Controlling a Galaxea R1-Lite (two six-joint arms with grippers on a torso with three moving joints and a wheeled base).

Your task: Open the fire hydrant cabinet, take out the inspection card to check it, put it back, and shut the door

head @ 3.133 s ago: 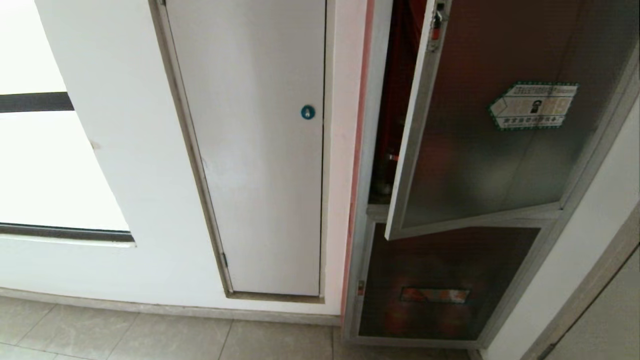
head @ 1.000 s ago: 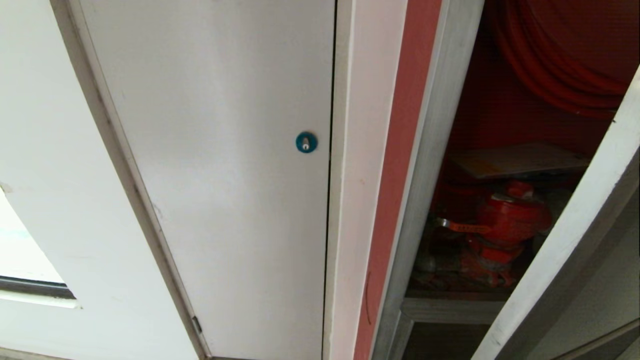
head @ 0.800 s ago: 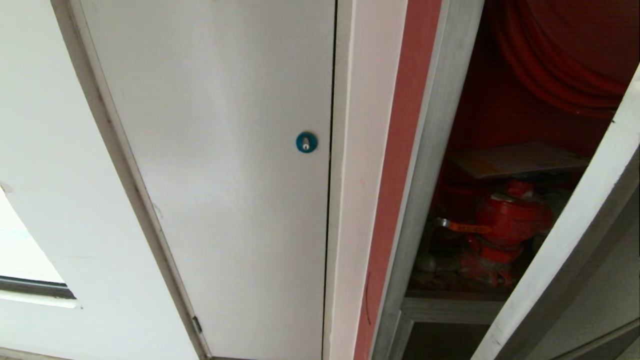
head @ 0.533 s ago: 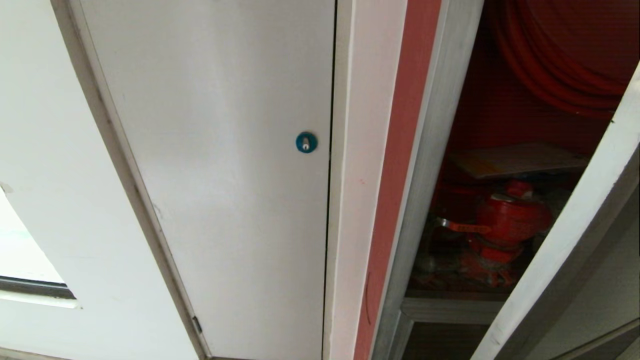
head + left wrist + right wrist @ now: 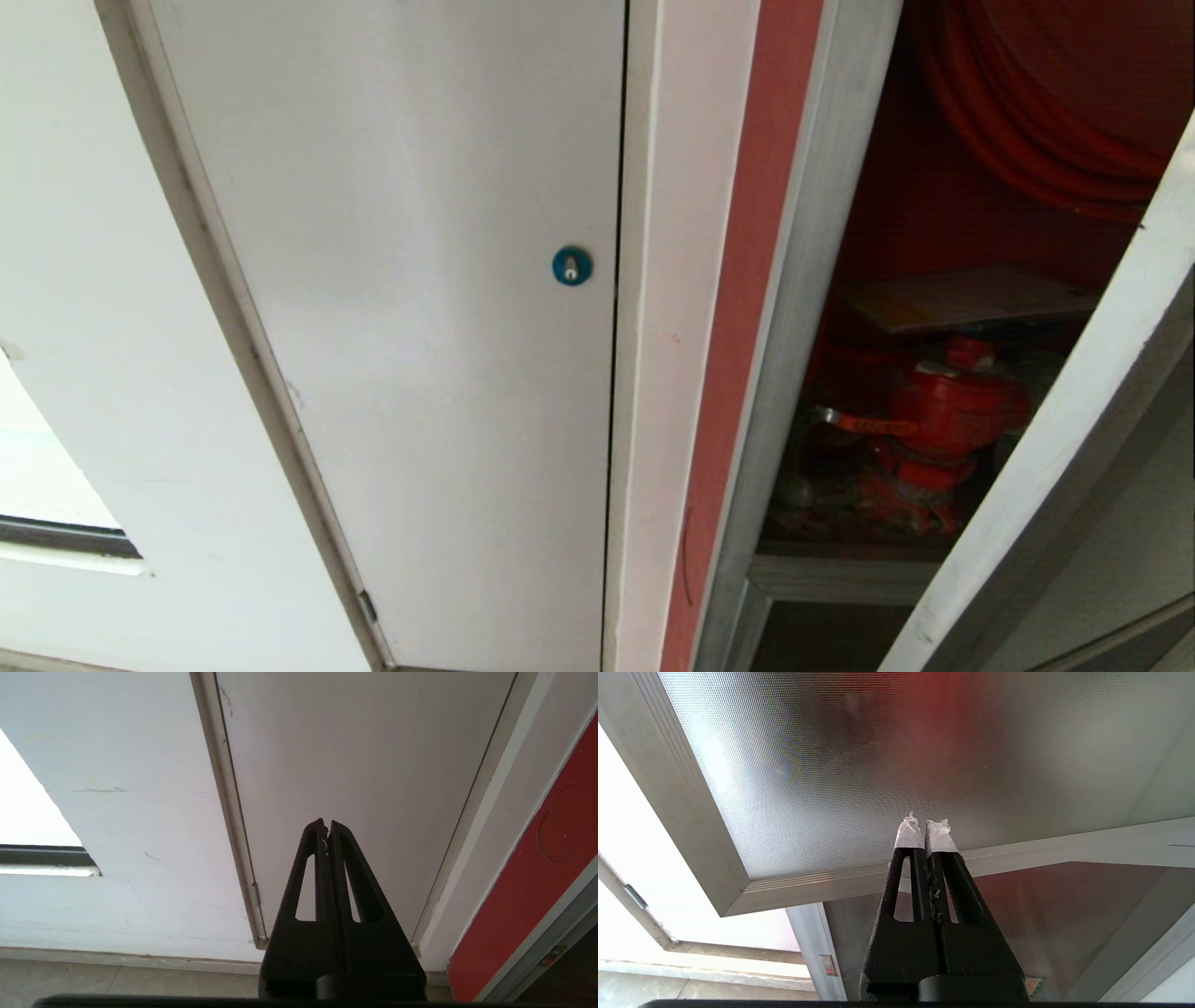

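Your robot faces a white wall with the cabinet (image 5: 934, 308) open at the right of the head view. Neither arm shows in that view.

Inside the red recess, the card (image 5: 966, 297) lies flat, tilted slightly, just above the red valve (image 5: 943, 411). Its yellow-orange end points toward the cabinet's left frame. Loops of red hose (image 5: 1036, 131) hang above it.

The door (image 5: 1055, 439) stands ajar; its pale edge crosses the lower right of the head view and hides part of the interior.

In the right wrist view, your right gripper (image 5: 926, 829) points at the door's textured glass (image 5: 924, 742). Its fingers (image 5: 908, 835), wrapped in white tape at the tips, are pressed together and hold nothing. The door's lower frame rail runs just behind the fingertips, and the lower dark panel (image 5: 1064, 905) lies beneath them. Whether the tips touch the glass you cannot tell.

In the left wrist view, your left gripper (image 5: 326, 825) points at the plain white panel (image 5: 364, 765), its black fingers pressed together and empty. The panel's blue lock (image 5: 571, 266) shows only in the head view. Off to one side of these fingers runs the cabinet's red edge strip (image 5: 537, 877); below them is the tiled floor (image 5: 117, 984).
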